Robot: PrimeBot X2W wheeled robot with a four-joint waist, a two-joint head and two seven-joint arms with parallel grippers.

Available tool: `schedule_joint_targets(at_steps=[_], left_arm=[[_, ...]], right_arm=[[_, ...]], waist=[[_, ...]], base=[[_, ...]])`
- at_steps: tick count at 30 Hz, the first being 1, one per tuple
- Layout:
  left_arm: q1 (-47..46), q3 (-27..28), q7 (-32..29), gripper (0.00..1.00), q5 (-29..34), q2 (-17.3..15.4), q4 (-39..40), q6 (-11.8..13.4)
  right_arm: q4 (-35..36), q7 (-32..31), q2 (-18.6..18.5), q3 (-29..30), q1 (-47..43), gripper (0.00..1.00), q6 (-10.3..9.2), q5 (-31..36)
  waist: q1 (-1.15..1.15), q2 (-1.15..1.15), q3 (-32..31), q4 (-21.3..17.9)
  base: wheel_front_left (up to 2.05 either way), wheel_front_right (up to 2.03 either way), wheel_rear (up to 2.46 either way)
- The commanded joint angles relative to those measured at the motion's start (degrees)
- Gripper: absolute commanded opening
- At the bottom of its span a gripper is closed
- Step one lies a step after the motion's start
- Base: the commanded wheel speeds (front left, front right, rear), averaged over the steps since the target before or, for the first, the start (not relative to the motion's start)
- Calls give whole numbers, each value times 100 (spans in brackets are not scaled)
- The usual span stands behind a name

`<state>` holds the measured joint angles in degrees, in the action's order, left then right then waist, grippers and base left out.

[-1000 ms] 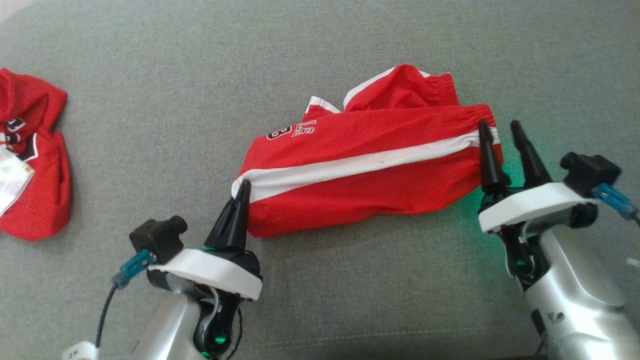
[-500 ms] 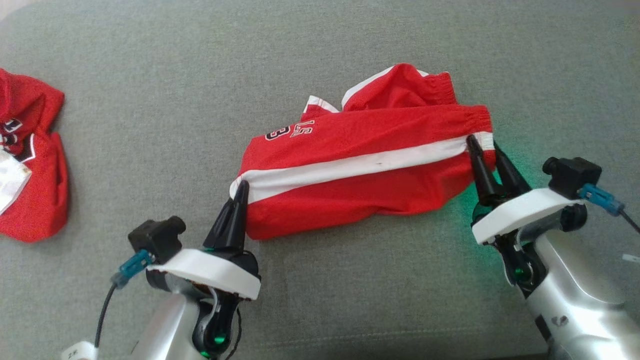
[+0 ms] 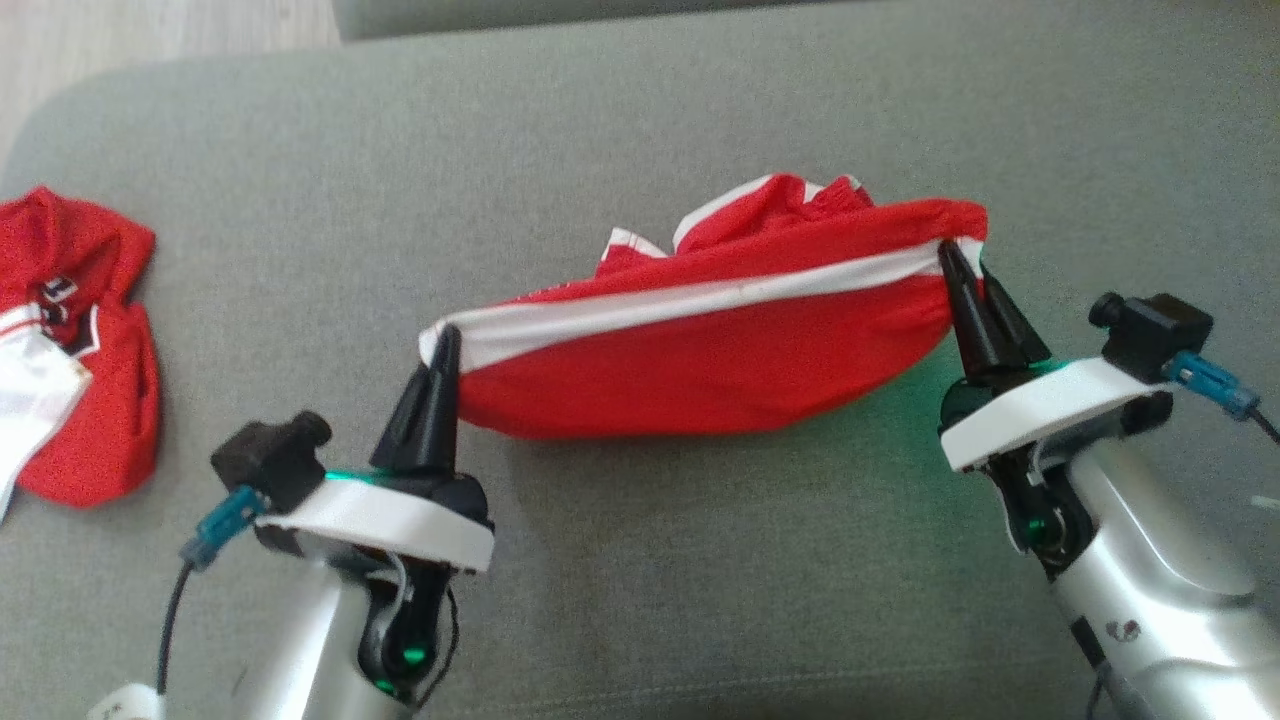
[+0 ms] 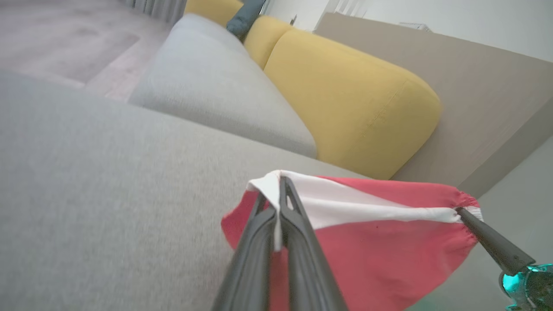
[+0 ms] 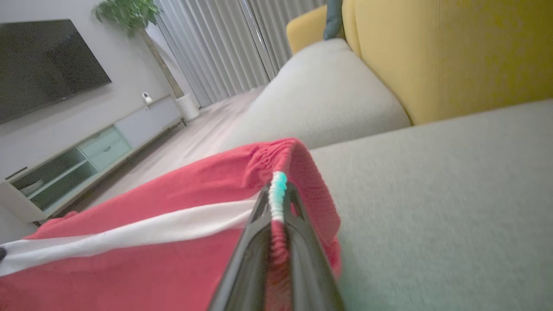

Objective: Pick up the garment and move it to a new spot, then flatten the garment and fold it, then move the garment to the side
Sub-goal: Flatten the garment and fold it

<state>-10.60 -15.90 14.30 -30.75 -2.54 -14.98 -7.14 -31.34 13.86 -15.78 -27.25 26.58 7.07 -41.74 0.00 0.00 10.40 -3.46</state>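
The garment (image 3: pixel 700 360) is a pair of red shorts with a white side stripe, lifted off the grey cushion and hanging stretched between both grippers. My left gripper (image 3: pixel 443 340) is shut on the hem end at the white stripe; in the left wrist view the left gripper (image 4: pixel 278 190) pinches that white edge of the garment (image 4: pixel 367 242). My right gripper (image 3: pixel 960 262) is shut on the elastic waistband end; the right wrist view has the right gripper (image 5: pixel 278 190) clamped on the gathered waistband of the garment (image 5: pixel 151 242). The far layers bunch up behind the top edge.
A second red garment (image 3: pixel 80 350) with white trim lies crumpled at the cushion's left edge. The grey sofa cushion (image 3: pixel 640 600) spreads under everything. Yellow cushions (image 4: pixel 354 95) stand behind, and wooden floor (image 3: pixel 150 40) shows at the far left.
My right gripper has closed on the waistband. Both grippers have raised the garment off the cushion, so it now hangs taut between them. The head camera has tilted, shifting the whole picture.
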Motion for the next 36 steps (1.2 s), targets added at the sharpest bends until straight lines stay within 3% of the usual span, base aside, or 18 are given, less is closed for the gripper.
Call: schedule_joint_targets(at_steps=[1,5,10,18,23,28,33,36], left_arm=[[-227,240,70,0,116,-33,259,-35],[-633,484,70,0,586,-39,584,-35],[-1469,700,70,0,924,-447,849,-35],[-3029,661,9,0,1236,-791,205,-7],[-4387,424,-93,0,1808,-732,-683,359],[-5770,410,26,0,2207,-679,-1314,702],[-6782,521,66,0,2533,-603,-1250,1107],[-6900,547,68,0,2565,-498,-1090,1134]], right_arm=[[264,101,-105,-59,49,0,42,25],[768,107,-235,-82,126,0,42,-4],[1481,-75,-529,-82,458,0,42,-89],[1919,-673,-782,141,1299,0,42,-189],[1311,-700,-626,157,2375,0,42,-41],[363,-195,-486,168,3746,0,42,566],[-434,97,-312,460,4856,0,42,1230],[-668,110,-238,530,5080,0,42,1489]], waist=[[0,0,-224,-54],[0,0,-574,-97],[0,0,-804,-129],[0,0,-266,-3],[0,0,554,156],[0,0,1123,247],[0,0,1353,364],[0,0,1475,452]], base=[[0,0,0],[0,0,0],[0,0,0],[0,0,0],[0,0,0],[0,0,0],[0,0,0],[0,0,0]])
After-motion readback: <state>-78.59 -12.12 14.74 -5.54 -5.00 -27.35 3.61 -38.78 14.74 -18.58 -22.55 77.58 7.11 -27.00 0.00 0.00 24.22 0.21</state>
